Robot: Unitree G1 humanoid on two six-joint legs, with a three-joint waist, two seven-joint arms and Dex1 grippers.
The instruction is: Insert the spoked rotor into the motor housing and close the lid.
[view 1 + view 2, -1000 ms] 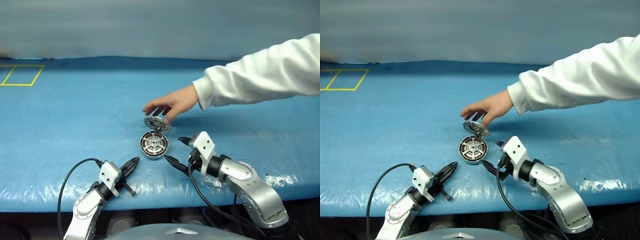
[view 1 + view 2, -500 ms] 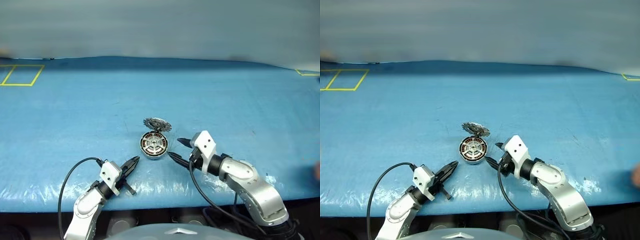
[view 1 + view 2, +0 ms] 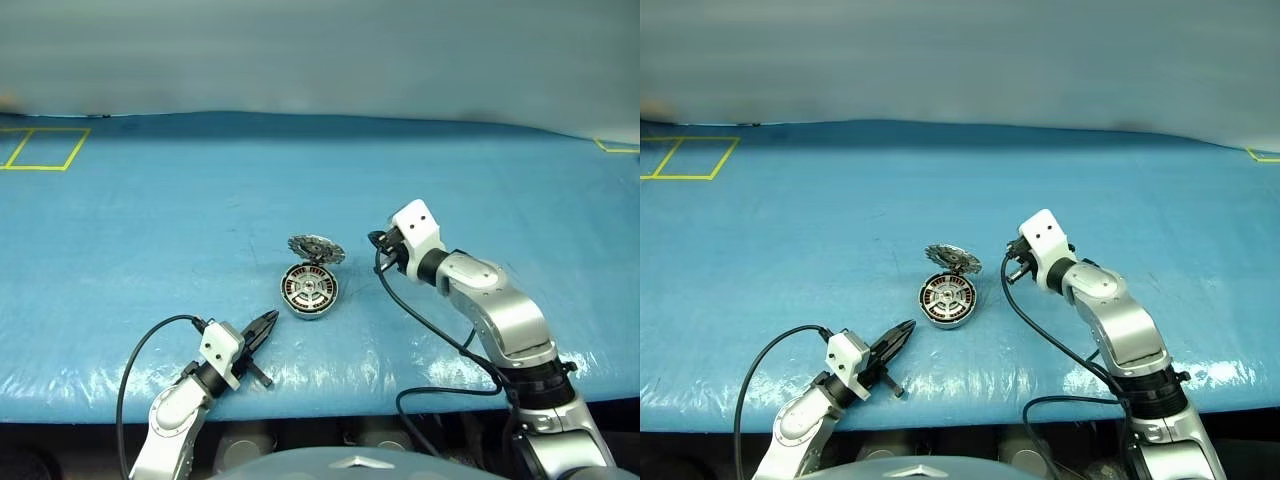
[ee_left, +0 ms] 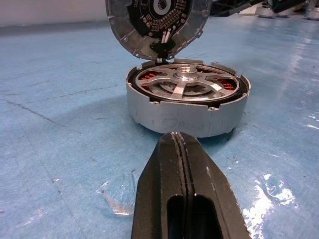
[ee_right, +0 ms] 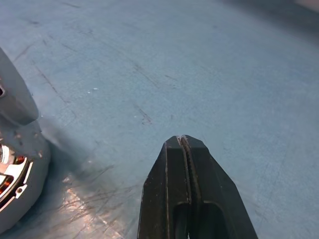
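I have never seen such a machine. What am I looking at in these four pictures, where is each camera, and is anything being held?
It is a two-armed humanoid robot at a blue table. Two pictures come from cameras on its head, looking down over the arms. The other two come from cameras on the wrists, looking along the black fingers. On the table lies a round motor housing with the spoked rotor already inside; its hinged lid stands open. The left gripper and right gripper are both shut and hold nothing.
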